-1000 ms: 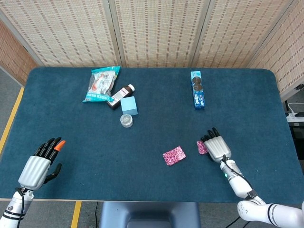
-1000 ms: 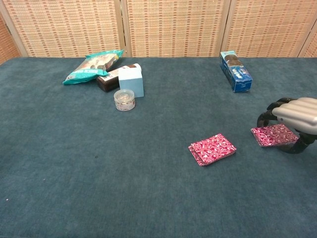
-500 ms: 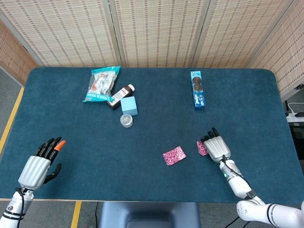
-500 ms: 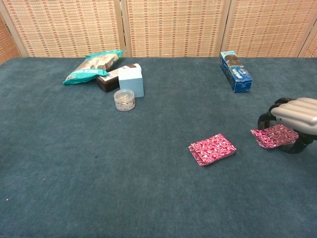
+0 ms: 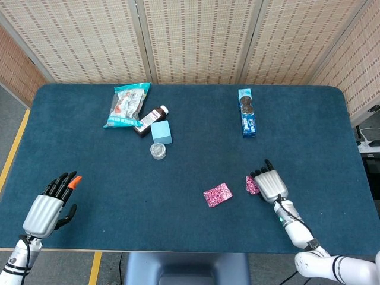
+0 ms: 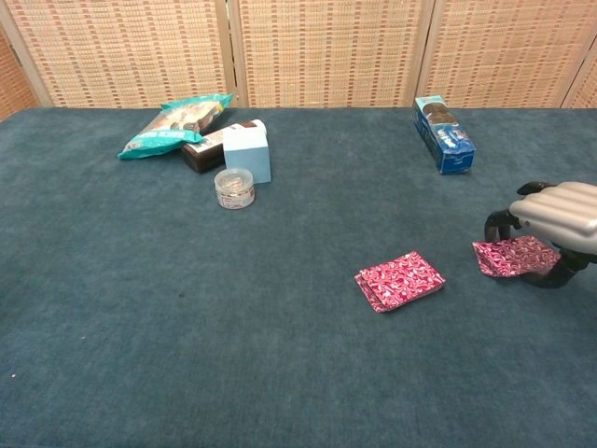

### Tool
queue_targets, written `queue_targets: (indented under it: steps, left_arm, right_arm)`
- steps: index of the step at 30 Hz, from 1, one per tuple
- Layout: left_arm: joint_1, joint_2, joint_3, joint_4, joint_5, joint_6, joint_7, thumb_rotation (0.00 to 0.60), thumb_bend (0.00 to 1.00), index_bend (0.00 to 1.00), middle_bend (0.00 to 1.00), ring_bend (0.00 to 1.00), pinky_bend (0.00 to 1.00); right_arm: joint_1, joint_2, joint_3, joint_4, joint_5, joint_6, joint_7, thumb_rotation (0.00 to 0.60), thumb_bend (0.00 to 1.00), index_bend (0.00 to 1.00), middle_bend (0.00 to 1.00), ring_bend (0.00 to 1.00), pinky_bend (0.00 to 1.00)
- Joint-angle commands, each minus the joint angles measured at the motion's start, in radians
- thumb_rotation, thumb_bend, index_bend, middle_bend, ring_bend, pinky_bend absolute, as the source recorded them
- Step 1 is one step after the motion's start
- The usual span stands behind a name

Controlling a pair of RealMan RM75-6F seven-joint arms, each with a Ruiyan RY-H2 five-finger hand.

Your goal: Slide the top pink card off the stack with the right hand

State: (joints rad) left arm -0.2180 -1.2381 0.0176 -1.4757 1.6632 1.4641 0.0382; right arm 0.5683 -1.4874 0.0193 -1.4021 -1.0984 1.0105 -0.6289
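Two pink things lie on the blue table in the head view: the stack near the front edge, and one pink card apart from it to the right, its far part hidden beneath the right hand; the hand lies palm down over the card with fingers mostly curled down and one stretched forward, so whether it presses or pinches I cannot tell from above; the left hand rests near the front left corner, fingers apart and holding nothing, well apart from the cards. In the chest view the stack shows slightly fanned edges, and the pink card sits under the right hand, whose dark fingers curl down around its edges, one corner looking a little lifted off the cloth; I judge the card light, thin and bendable, apt to drag on the felt; it seems best handled by flat fingertip pressure on its face, or by a raised edge.
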Motion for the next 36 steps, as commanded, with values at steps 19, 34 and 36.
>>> queue_targets:
  steps: [19, 34, 36]
  left_arm:
    - [0.000, 0.000, 0.001, 0.000, 0.003, 0.001, -0.002, 0.600, 0.49, 0.00, 0.00, 0.03, 0.18]
    - [-0.003, -0.004, -0.002, 0.001, -0.006, -0.010, 0.012, 0.600, 0.49, 0.00, 0.00, 0.03, 0.17]
    - [-0.003, -0.004, -0.004, 0.002, -0.011, -0.010, 0.010, 0.600, 0.49, 0.00, 0.00, 0.03, 0.17]
  right_arm:
    - [-0.006, 0.016, 0.026, -0.031, -0.027, 0.033, 0.005, 0.600, 0.27, 0.61, 0.45, 0.30, 0.08]
    - [0.138, -0.107, 0.146, 0.043, 0.088, -0.048, -0.094, 0.600, 0.27, 0.62, 0.45, 0.31, 0.08]
    - [0.164, -0.147, 0.158, 0.086, 0.120, -0.068, -0.111, 0.600, 0.27, 0.60, 0.45, 0.31, 0.08]
